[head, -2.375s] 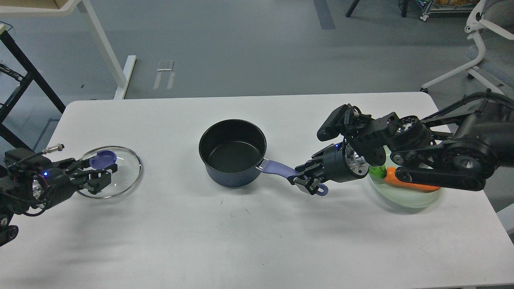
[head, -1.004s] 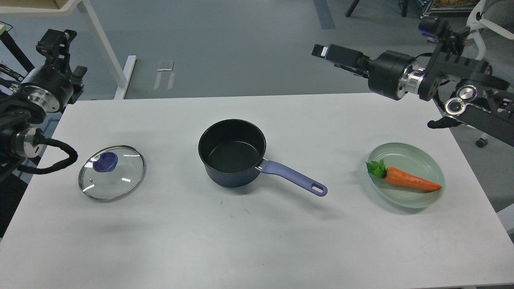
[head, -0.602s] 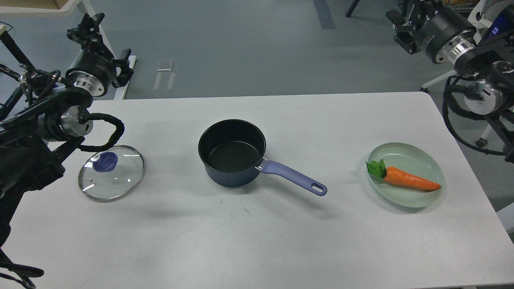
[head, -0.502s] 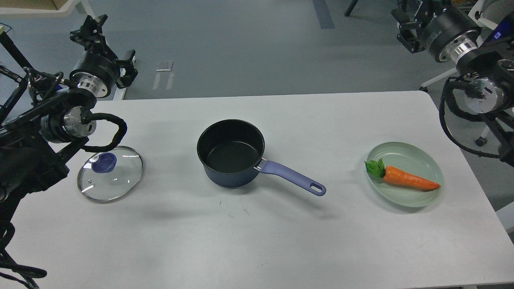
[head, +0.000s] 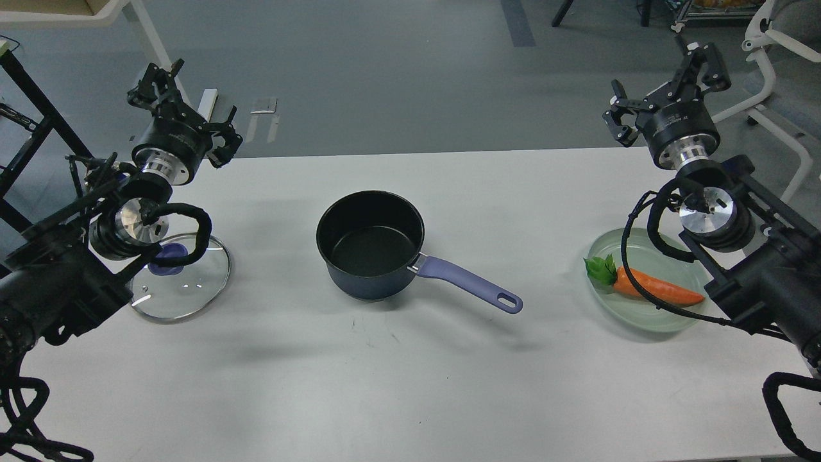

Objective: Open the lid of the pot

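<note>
A dark pot [head: 371, 242] with a purple handle [head: 471, 284] stands uncovered at the table's middle. Its glass lid [head: 186, 282] with a purple knob [head: 168, 255] lies flat on the table at the left, partly hidden by my left arm. My left gripper [head: 186, 96] is raised above the table's far left edge, open and empty, well away from the lid. My right gripper [head: 667, 83] is raised above the far right edge, open and empty.
A pale green plate [head: 641, 317] with a toy carrot [head: 654, 290] sits at the right, partly behind my right arm. A white table leg [head: 160, 70] and a black frame [head: 32, 109] stand beyond the table's far left; a white chair [head: 779, 51] stands at far right.
My left gripper let go of the lid's knob and my right gripper let go of the pot handle. Both arms lifted and swung back to the table's far corners.
</note>
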Robot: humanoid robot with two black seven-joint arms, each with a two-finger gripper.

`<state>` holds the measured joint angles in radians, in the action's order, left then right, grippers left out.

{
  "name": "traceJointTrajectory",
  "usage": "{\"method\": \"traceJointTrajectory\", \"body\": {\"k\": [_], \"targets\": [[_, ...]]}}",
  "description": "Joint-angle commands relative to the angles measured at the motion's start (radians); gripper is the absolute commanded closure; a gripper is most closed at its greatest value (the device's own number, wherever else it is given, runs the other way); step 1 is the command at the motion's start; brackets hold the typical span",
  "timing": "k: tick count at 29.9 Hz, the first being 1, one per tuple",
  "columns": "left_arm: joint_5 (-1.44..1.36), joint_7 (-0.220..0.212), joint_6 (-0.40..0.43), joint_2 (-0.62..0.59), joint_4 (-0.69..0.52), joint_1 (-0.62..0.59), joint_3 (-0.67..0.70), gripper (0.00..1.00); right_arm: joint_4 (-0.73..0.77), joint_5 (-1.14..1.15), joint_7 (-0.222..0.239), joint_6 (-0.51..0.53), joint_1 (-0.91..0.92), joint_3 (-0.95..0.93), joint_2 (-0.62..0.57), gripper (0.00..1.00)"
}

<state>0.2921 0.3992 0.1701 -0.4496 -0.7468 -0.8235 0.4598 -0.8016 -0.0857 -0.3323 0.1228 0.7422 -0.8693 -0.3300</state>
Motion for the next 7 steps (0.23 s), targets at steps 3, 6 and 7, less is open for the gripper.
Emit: {"method": "traceJointTrajectory", "body": {"k": [3,6,7], "targets": [[-0.002,0.009,-0.011,-0.001,0.0,0.004,0.0,0.0,-0.027,0.0,-0.01,0.009,-0.041,-0.005,-0.001,0.0],[-0.005,0.007,-0.014,0.0,0.0,0.006,0.0,0.0,-0.025,0.0,-0.01,0.006,-0.043,-0.017,-0.003,0.0],[-0.007,0.007,-0.014,0.0,0.0,0.007,0.0,0.01,-0.025,0.0,-0.01,0.008,-0.044,-0.019,-0.003,0.0]]}}
